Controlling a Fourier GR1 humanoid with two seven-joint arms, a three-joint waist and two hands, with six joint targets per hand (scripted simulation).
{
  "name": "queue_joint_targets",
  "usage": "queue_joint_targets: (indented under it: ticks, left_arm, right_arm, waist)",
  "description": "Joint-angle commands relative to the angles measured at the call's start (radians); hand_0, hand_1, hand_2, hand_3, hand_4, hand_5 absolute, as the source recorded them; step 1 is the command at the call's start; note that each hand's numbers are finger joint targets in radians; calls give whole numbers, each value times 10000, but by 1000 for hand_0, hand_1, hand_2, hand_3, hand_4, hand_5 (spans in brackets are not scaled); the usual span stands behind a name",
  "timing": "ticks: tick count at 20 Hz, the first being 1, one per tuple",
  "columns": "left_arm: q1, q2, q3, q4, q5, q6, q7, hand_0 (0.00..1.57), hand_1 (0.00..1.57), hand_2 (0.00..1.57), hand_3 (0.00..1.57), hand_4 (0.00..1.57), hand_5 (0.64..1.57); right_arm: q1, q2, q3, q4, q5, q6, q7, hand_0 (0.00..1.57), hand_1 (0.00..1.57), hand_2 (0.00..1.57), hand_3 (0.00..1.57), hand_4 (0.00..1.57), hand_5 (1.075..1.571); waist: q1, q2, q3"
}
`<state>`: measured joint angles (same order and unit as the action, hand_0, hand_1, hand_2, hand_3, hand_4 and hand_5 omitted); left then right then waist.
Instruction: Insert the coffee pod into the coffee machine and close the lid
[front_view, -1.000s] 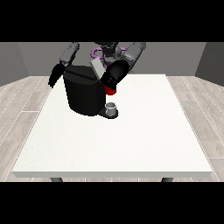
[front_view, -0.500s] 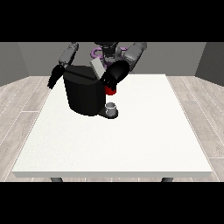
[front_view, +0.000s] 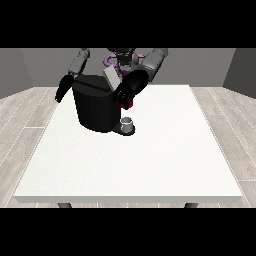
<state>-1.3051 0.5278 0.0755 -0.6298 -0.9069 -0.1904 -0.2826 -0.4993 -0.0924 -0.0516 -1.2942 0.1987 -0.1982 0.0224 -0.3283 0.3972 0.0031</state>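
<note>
Coffee machine (front_view: 96, 107) near table's (front_view: 150, 165) far edge, top lid open.

Robot body (front_view: 122, 55) is showing rounded grey arm shells, a dark torso carrying purple cable loops at the chest, and glossy black hands, right of view (front_view: 131, 86) and left (front_view: 63, 88).
</note>
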Motion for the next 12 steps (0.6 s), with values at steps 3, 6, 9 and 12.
queue_joint_targets:
  ticks: [3,6,9,12]
  left_arm:
    - [20,-16,30,144,-194,357,29,0,0,526,441,0,1571]
    - [463,-110,-39,181,-232,395,-151,0,0,432,326,0,1571]
    - [294,-73,98,163,19,-403,54,0,0,299,199,0,1571]
    - [436,-708,-72,-82,39,-657,523,0,0,0,60,0,1571]
  right_arm:
    - [-16,61,-44,99,45,-133,74,0,0,0,0,117,1571]
    - [145,1,-162,185,-119,1,117,0,0,0,0,171,1571]
    - [20,-556,-831,631,-580,345,-150,0,0,0,0,133,1571]
    - [778,320,-523,1287,-200,-479,-464,0,0,0,0,0,1571]
  waist:
    - [62,18,-28]
    - [317,-220,-30]
    - [618,-645,-25]
    - [1241,-1391,-23]
